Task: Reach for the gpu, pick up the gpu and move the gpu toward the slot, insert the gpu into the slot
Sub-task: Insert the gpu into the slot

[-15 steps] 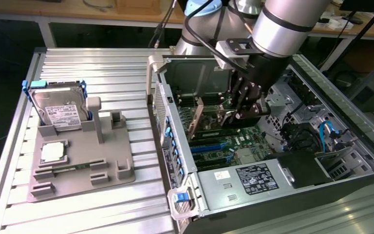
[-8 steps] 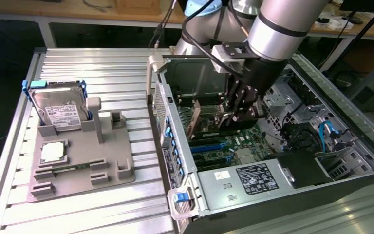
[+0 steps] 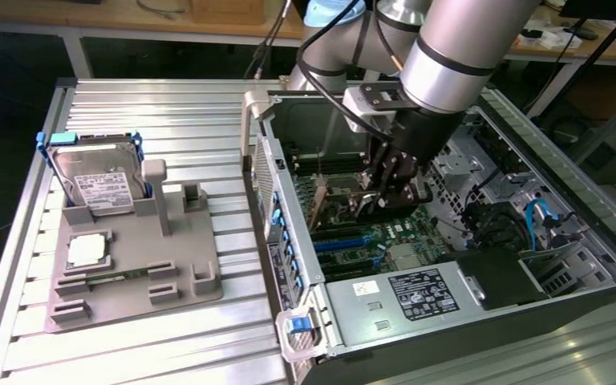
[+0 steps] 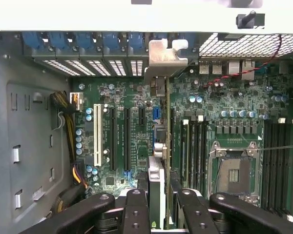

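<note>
A: What does the pincer (image 4: 161, 197) have hold of?

B: The gpu (image 4: 166, 146). The black fingers (image 4: 136, 212) are drawn in to a narrow gap and press the card from both sides. It stands on edge between them.

A: Where does the card sit?

B: Inside the open computer case (image 3: 565, 249), reaching straight out from the fingertips over the green motherboard (image 4: 136, 97). Its silvery bracket (image 4: 163, 54) is at the end farthest from the pincer, up against the case wall.

A: And the slot?

B: A short blue stretch of the slot (image 4: 156, 113) shows just beside the card. I cannot tell whether the card's edge is seated in it, because the card hides that.

A: What else is near?

B: The memory sockets (image 4: 195, 141) and the processor socket (image 4: 234, 170) lie to one side of the held card. The hard drive (image 3: 99, 180) stands outside the case, well apart from the pincer.
</note>
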`<state>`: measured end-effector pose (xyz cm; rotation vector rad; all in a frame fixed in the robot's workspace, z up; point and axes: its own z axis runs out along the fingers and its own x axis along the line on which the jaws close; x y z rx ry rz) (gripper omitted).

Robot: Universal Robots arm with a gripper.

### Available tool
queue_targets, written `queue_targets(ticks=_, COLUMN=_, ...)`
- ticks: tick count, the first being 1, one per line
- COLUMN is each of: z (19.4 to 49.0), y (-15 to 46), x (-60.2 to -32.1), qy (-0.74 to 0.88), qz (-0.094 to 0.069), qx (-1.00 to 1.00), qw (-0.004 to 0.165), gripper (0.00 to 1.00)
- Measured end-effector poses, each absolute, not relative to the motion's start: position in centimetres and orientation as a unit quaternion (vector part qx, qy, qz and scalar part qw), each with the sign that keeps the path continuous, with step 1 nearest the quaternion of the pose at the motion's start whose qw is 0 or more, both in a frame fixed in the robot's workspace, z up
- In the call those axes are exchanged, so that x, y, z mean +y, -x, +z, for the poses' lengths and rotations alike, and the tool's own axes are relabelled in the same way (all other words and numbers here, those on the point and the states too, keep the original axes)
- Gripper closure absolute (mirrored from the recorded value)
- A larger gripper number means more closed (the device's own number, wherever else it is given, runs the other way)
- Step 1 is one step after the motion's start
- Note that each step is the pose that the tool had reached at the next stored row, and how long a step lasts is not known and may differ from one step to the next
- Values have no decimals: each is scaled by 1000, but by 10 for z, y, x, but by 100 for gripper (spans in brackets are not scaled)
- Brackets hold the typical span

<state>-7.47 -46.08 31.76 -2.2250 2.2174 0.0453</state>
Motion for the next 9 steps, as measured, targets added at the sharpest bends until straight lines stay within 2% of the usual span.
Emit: queue_targets(ticks=9, z=310, y=81, x=-461, qy=711, qz=5, qx=703, qw=9, gripper=73)
